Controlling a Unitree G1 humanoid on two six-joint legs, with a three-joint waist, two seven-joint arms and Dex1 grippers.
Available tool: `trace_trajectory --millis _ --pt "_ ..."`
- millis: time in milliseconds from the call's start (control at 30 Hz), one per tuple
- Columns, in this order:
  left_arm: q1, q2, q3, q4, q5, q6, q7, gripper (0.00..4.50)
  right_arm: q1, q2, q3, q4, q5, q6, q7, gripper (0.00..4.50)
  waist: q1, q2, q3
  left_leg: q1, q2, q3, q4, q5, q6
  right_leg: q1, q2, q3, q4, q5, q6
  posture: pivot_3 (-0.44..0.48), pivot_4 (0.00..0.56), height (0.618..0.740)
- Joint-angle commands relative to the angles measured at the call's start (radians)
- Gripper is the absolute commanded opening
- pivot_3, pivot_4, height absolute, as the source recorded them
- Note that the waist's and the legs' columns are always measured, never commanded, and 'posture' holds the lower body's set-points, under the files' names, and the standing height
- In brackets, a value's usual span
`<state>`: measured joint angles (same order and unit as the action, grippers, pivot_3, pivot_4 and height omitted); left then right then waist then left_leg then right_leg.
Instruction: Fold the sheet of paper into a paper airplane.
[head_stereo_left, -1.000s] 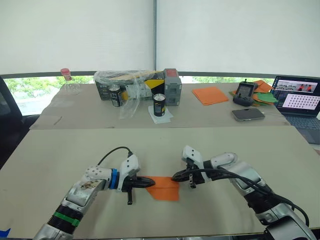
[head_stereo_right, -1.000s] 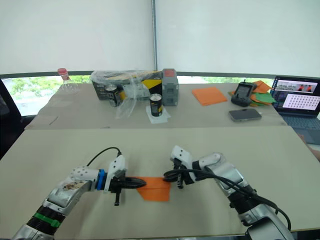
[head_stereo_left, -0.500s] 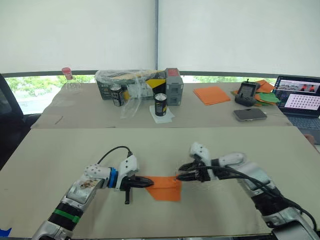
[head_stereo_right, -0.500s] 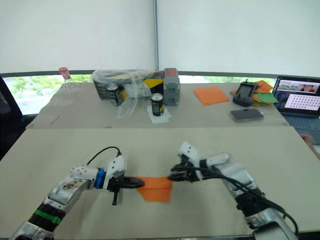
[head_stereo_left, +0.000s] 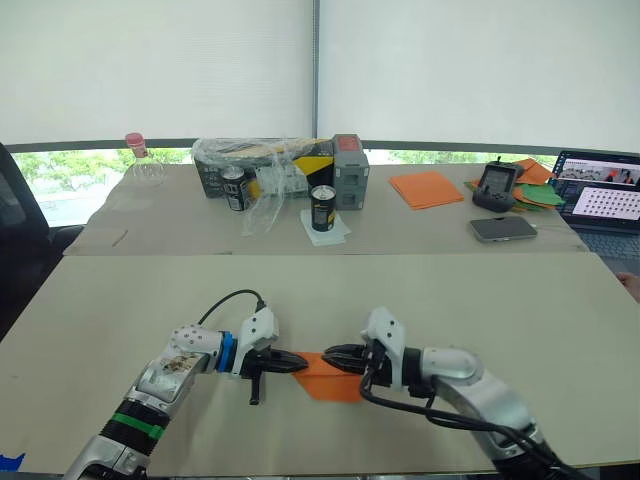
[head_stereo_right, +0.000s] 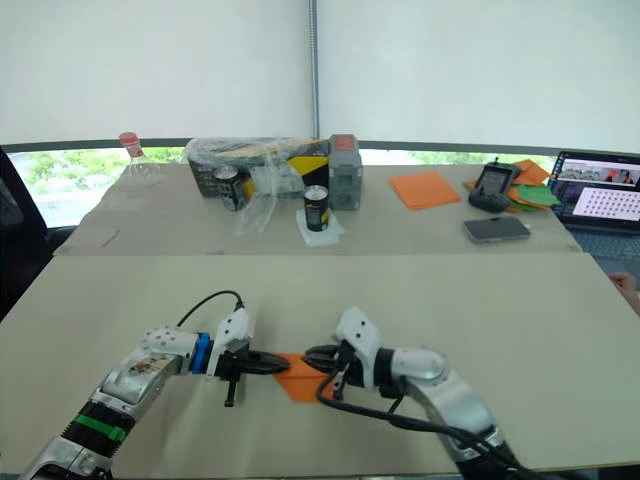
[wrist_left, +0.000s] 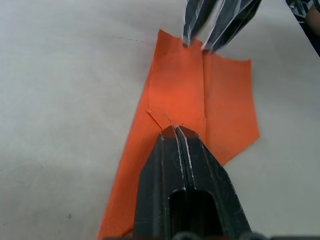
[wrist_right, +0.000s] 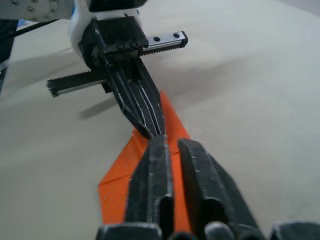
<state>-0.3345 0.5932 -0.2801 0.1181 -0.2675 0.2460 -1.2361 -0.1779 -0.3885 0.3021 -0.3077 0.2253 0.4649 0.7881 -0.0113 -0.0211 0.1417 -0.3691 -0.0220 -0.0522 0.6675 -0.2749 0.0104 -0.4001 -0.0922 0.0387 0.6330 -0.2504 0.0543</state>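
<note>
The sheet of paper (head_stereo_left: 335, 383) is orange and partly folded, with creased flaps, and lies flat on the near table between my two arms. My left gripper (head_stereo_left: 300, 359) is shut. Its tip rests on the paper's left part by a small raised crease (wrist_left: 165, 117). My right gripper (head_stereo_left: 330, 352) reaches in low from the right over the paper. Its fingers stand open by a narrow gap, with orange paper showing beneath them in the right wrist view (wrist_right: 172, 141). The two grippers' tips point at each other, almost touching, as the left gripper (wrist_right: 150, 131) shows there.
On the far table stand a plastic-wrapped box (head_stereo_left: 270, 165), two cans (head_stereo_left: 322, 208), a bottle (head_stereo_left: 135, 152), a stack of orange sheets (head_stereo_left: 425, 188), a controller (head_stereo_left: 496, 185), a phone (head_stereo_left: 503, 228), green sheets (head_stereo_left: 542, 195) and a laptop (head_stereo_left: 605, 200).
My right gripper has swung left and lower, from the paper's right edge to lying over it, tip to tip with the left gripper. The left gripper has stayed put.
</note>
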Motion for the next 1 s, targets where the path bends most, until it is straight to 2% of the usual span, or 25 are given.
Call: trace_trajectory --millis 33,267,567,867,1000 --pt "0.032 0.002 -0.048 0.036 0.06 0.012 0.007 0.0 0.013 0.008 0.01 0.041 -0.043 -0.1 -0.026 0.04 0.001 0.0 0.0 0.0 0.0 0.0 0.0 0.0 0.0 0.0 0.0 0.0 0.0 0.0 0.0 0.0 0.15 0.74" --pt "0.036 0.004 -0.061 0.027 0.07 0.007 0.004 0.0 0.078 0.02 0.024 0.056 -0.013 -0.083 -0.013 0.04 0.0 0.0 0.0 0.001 0.0 0.0 0.0 0.0 0.0 0.001 0.0 0.0 0.0 0.0 0.0 0.0 0.15 0.74" --pt "0.029 -0.01 -0.082 0.043 0.098 -0.024 -0.001 0.0 0.118 -0.06 0.044 0.069 -0.12 -0.11 -0.054 0.04 0.003 0.001 -0.001 0.01 0.0 -0.001 0.0 -0.001 0.001 0.013 0.0 -0.001 -0.004 0.0 0.001 0.0 0.15 0.74" --pt "0.013 -0.023 -0.081 0.066 0.111 -0.054 0.0 0.0 0.273 -0.171 -0.074 0.043 -0.109 -0.193 -0.071 0.04 0.014 0.0 -0.004 0.011 0.0 0.0 0.0 -0.001 0.001 0.015 0.0 -0.001 -0.005 -0.001 0.001 0.0 0.15 0.74" --pt "0.002 -0.033 -0.079 0.084 0.11 -0.059 -0.005 0.0 0.284 -0.202 -0.124 0.034 -0.089 -0.202 -0.065 0.04 0.018 0.0 -0.005 0.014 0.0 0.0 0.0 -0.001 0.001 0.018 0.0 -0.001 -0.005 -0.001 0.001 0.0 0.15 0.74"
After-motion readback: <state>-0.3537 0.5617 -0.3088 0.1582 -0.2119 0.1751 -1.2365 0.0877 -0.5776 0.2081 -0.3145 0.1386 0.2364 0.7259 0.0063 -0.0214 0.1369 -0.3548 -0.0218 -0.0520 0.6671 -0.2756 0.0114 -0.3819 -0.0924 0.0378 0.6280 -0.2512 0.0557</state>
